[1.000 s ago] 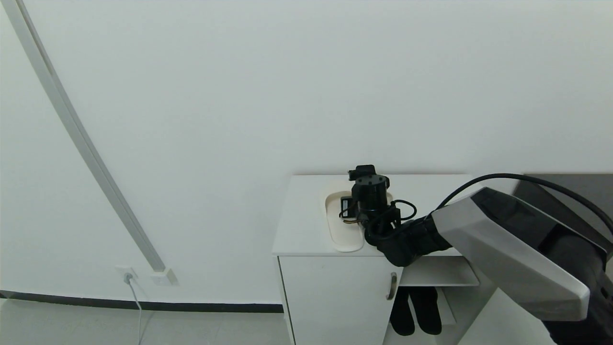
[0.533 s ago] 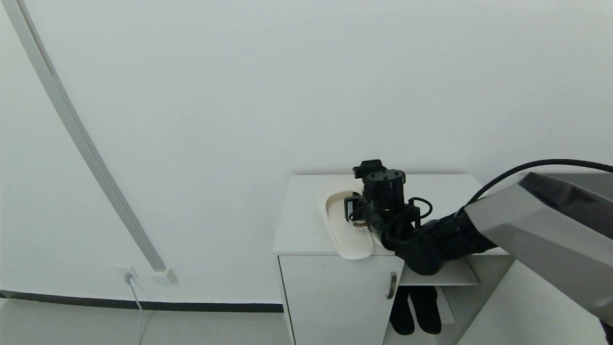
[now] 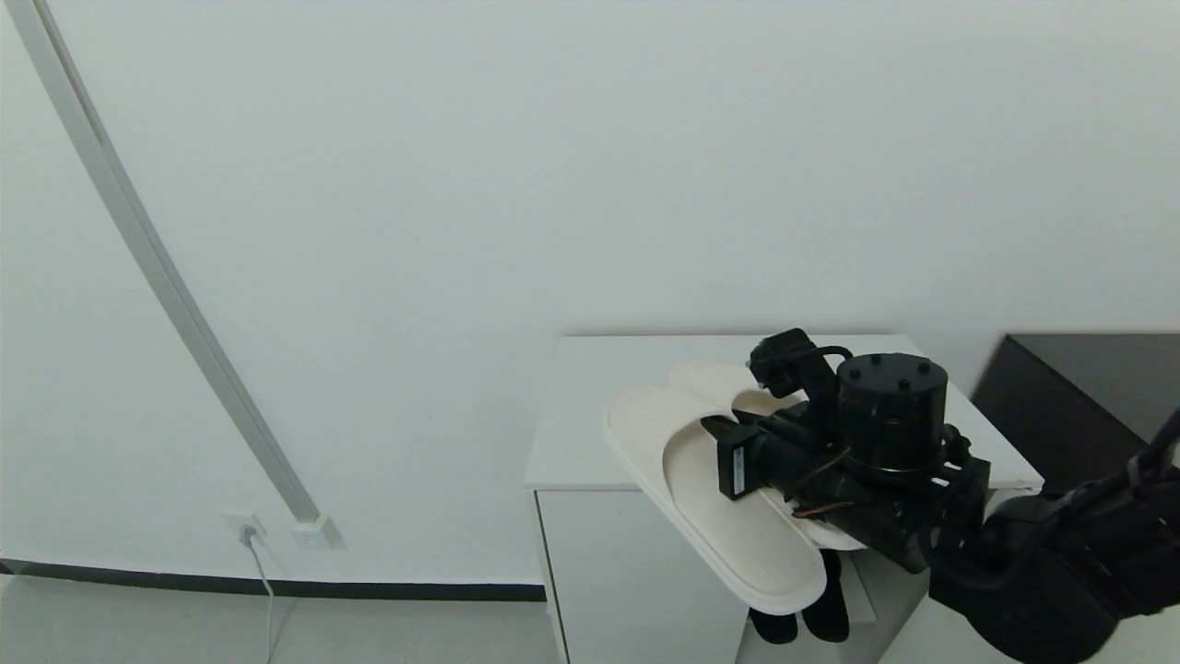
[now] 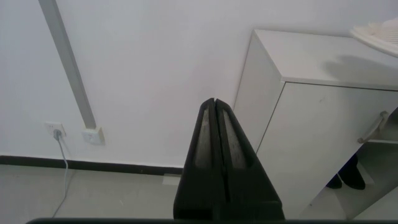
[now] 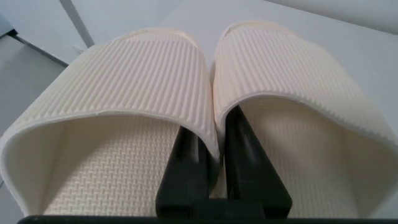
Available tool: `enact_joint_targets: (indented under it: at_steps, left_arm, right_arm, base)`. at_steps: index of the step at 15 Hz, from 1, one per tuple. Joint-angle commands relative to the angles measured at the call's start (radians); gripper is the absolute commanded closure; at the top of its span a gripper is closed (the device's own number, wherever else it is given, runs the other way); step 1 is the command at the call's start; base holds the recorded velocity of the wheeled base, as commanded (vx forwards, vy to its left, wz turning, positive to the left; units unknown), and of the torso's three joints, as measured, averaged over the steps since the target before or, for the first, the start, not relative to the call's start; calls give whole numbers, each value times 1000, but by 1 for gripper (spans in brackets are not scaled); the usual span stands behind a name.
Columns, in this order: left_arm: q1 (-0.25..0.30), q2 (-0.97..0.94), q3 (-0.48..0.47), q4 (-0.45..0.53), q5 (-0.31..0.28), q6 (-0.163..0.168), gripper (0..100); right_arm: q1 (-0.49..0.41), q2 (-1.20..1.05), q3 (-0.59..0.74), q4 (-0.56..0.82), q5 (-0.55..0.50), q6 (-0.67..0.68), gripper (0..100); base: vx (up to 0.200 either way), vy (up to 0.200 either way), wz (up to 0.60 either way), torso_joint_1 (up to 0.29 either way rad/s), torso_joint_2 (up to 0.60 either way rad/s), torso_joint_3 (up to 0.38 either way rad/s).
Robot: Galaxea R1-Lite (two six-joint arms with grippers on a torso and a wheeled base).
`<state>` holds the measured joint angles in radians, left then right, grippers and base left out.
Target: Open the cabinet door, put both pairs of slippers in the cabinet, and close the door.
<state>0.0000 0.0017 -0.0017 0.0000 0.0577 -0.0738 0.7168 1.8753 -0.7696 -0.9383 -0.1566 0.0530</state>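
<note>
The right tool (image 5: 214, 142) clamps the adjoining inner straps of the cream slippers (image 3: 728, 498) over the white cabinet's (image 3: 590, 433) front edge, toes toward the wall, heels drooping. Its wrist view reveals ribbed uppers and waffled insoles. Black slippers (image 3: 813, 616) lie inside, below. The left tool (image 4: 215, 111) is clenched, empty.

Slipper pair (image 3: 728, 498) over cabinet (image 3: 599, 433) top's front edge, 2nd pair (image 3: 830, 609) inside, at btm

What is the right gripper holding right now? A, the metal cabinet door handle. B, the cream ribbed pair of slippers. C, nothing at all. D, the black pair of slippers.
B: the right gripper is shut on the adjoining straps of the cream ribbed slippers, holding both over the front edge of the white cabinet.
</note>
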Motion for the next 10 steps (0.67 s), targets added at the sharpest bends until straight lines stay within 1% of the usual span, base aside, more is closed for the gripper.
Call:
enact_joint_targets:
  at_steps: [1,8,9,10]
  left_arm:
    - [0,0,0,0,1,0,100]
    - [0,0,0,0,1,-1,100]
    - [0,0,0,0,1,-1,100]
    - [0,0,0,0,1,-1,100]
  right_arm:
    - [13,-61,30,0,0,-1,100]
    - [36,-18,32,-4,-4,-1,100]
    - [36,-10,32,-5,-20,-1,100]
    - [36,-10,32,-7,-31,-1,100]
  base:
    - [0,0,0,0,0,0]
    - [0,0,0,0,0,0]
    - [0,0,0,0,0,0]
    - [-200,0,0,2,2,2]
